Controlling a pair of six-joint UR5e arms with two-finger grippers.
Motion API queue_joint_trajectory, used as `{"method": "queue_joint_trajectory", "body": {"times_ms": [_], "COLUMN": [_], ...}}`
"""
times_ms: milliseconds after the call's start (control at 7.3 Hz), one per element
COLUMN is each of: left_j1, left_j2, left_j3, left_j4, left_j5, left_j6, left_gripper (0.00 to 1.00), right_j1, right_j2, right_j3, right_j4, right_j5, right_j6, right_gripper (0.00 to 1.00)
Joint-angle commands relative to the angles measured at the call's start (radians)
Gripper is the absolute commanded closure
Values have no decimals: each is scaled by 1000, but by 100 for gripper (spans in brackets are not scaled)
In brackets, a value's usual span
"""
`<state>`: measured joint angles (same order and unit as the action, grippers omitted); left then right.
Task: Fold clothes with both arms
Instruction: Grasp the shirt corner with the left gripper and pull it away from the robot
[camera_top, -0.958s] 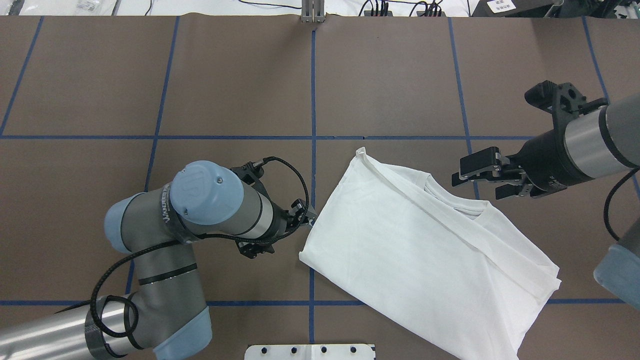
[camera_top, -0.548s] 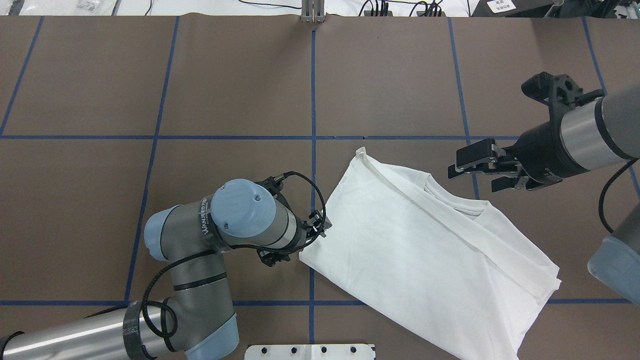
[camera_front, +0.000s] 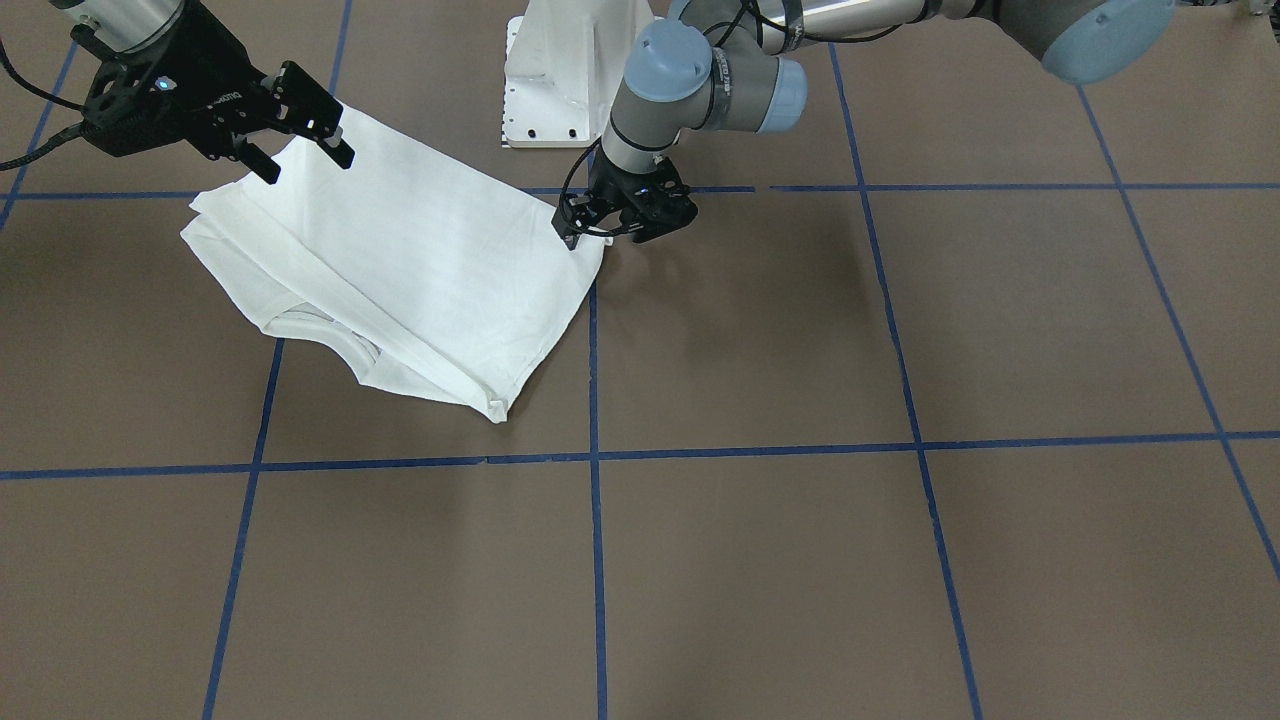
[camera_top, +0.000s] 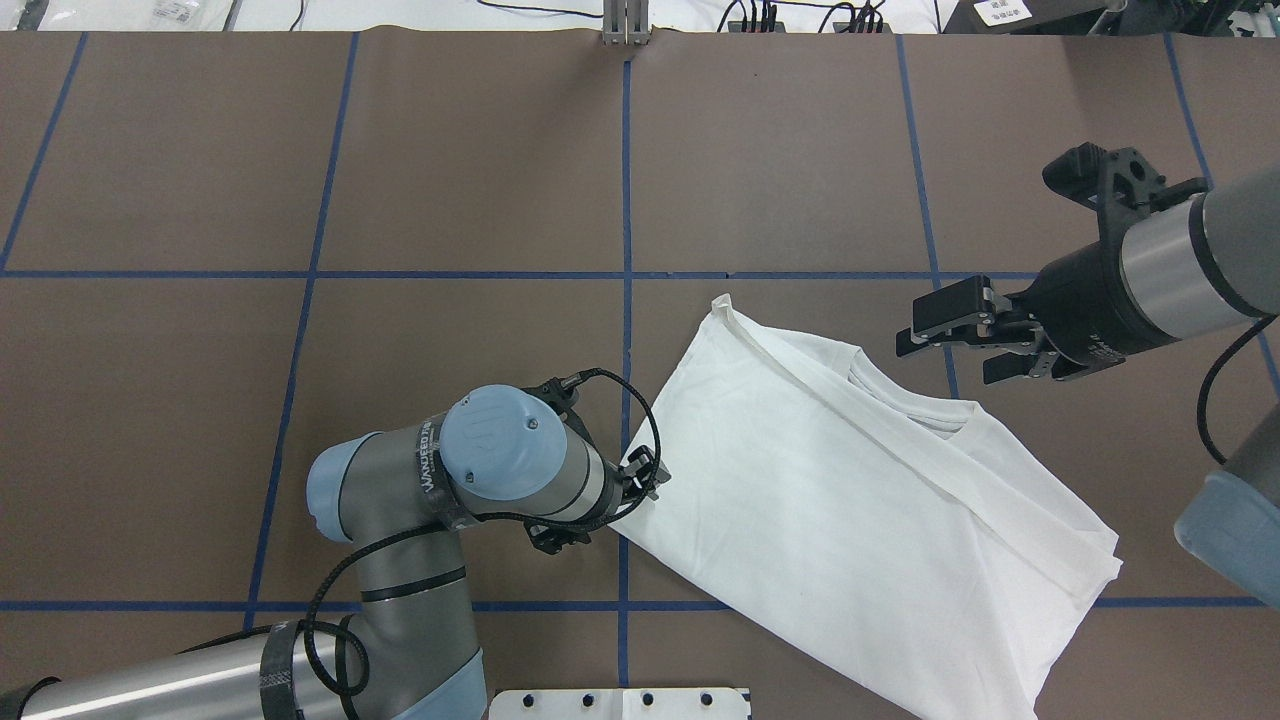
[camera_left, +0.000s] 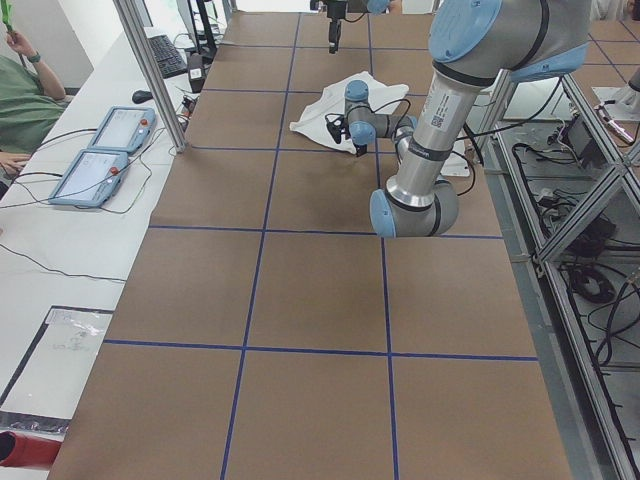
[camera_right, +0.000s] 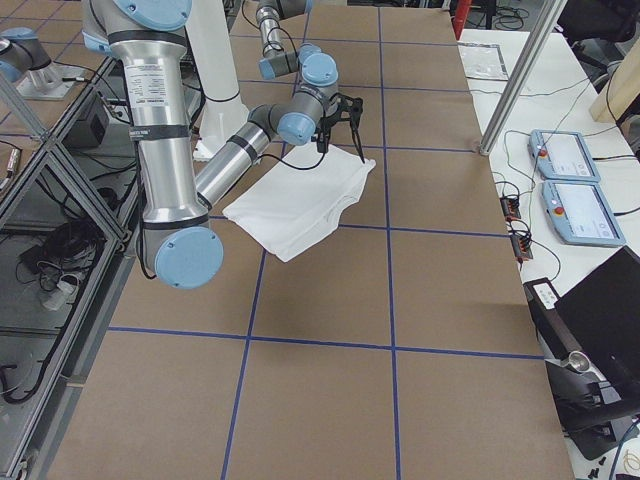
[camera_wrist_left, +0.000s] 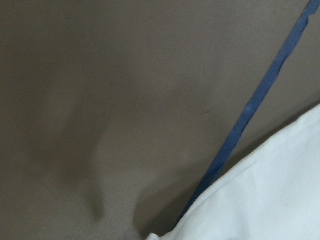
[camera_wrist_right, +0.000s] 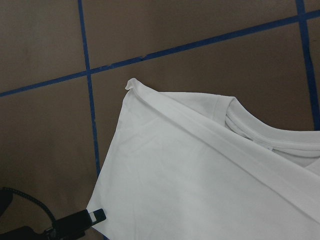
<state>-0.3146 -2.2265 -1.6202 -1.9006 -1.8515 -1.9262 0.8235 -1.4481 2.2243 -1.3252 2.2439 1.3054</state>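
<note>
Cotton, likely limp and light: pinch T-shirt (camera_top: 840, 500) corner at left jaws (closure untellable), with right jaws spread nearby.

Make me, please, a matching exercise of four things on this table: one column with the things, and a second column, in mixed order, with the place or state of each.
1. white long-sleeved cotton T-shirt
2. left grey-and-silver robot arm
3. right grey-and-silver robot arm
4. white metal pedestal base

A. jaws open, raised above the brown table
B. at the table edge nearest the robot
C. lying folded flat
D. wrist low at the shirt's corner

Pairs: 1-C, 2-D, 3-A, 4-B
</note>
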Motion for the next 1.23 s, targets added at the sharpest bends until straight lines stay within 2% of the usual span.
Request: {"method": "queue_joint_trajectory", "body": {"times_ms": [0,137,411,821,1095], "left_j1": [5,5,0,-30,-122], "left_j2": [1,1,10,11,33], "left_j3": [-1,-4,-3,-13,-12], "left_j4": [0,0,-47,-67,-64], "left_j5": [0,0,2,0,0], "left_j6": [-2,-1,1,3,25], "left_gripper": [46,62,100,100,100], "right_j1": [0,0,2,2,2], "right_j2": [-1,-2,-3,-8,-3], "right_j3": [0,1,1,0,1], "right_j4": [-2,-2,-2,-3,-2], "right_j5": [0,2,6,5,-4], "right_j6": [0,0,2,3,3], "right_gripper": [0,0,0,0,0]}}
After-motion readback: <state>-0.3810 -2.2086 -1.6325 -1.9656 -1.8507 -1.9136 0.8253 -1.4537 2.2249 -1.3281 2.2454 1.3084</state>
